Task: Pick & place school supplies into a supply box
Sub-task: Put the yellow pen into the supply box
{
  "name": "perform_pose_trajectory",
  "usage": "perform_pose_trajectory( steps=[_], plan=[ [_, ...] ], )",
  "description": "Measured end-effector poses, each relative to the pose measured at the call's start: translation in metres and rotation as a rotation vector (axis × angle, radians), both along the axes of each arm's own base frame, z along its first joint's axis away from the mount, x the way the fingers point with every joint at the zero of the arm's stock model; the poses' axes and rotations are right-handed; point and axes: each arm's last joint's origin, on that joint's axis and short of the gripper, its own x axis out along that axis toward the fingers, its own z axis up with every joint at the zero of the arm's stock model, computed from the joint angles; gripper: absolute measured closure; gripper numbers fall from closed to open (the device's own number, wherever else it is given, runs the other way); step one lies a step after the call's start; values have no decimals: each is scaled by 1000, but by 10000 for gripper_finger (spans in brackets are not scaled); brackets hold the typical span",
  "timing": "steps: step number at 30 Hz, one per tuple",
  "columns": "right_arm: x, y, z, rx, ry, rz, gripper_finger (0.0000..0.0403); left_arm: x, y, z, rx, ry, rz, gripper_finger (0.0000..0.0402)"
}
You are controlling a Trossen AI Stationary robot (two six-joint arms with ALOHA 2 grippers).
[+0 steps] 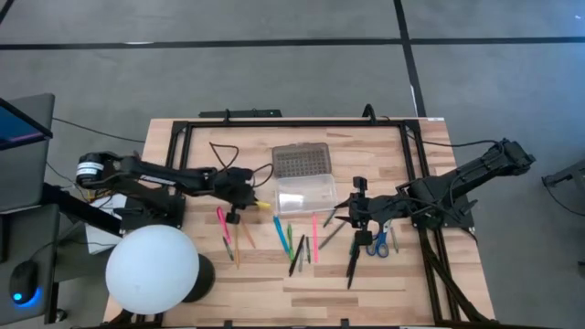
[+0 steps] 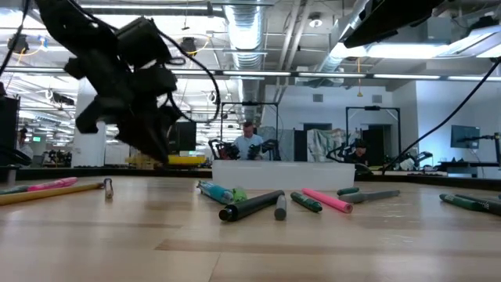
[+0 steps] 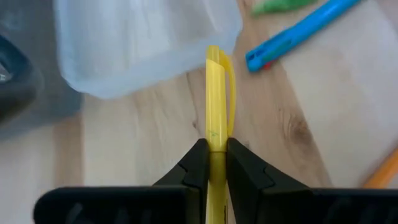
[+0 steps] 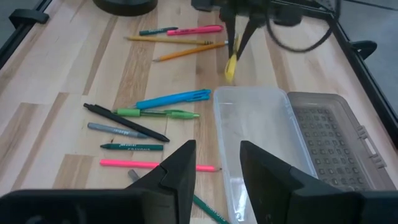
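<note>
The left gripper (image 3: 211, 163), clamped on a yellow pen (image 3: 217, 102), hangs just left of the open supply box (image 1: 306, 189); the pen's long axis points rightward at the clear tray.

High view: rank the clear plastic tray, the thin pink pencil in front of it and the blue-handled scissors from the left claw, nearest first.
1. The clear plastic tray, right beside the left claw.
2. The thin pink pencil, mid-table, in front of the tray.
3. The blue-handled scissors, far side, under the right arm.
</note>
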Motion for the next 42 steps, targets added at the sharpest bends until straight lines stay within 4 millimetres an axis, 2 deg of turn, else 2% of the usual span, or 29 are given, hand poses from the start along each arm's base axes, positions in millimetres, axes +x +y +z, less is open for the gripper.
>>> perform_pose_trajectory(
  steps=[4, 8, 20, 28, 33, 39, 42],
  plan=[
    [0, 0, 0, -1, 0, 0, 285, -3, 0, 17, 19, -92, 11, 372],
    [1, 0, 1, -13, -8, 12, 285, 3, 1, 26, 24, -199, 39, 371],
    [2, 0, 3, -24, -29, 24, 285, 44, 5, 11, 70, -417, 70, 370],
    [2, 0, 3, -22, -32, 23, 285, 93, 12, 5, 65, -415, 59, 369],
    [2, 0, 3, -23, -30, 24, 285, 118, 15, -3, 58, -356, 50, 369],
    [1, 0, 2, -7, -19, 11, 285, 132, 19, -7, 118, -285, 78, 360],
    [1, 0, 1, -8, -15, 10, 285, 132, 20, -7, 151, -273, 108, 351]
  ],
)
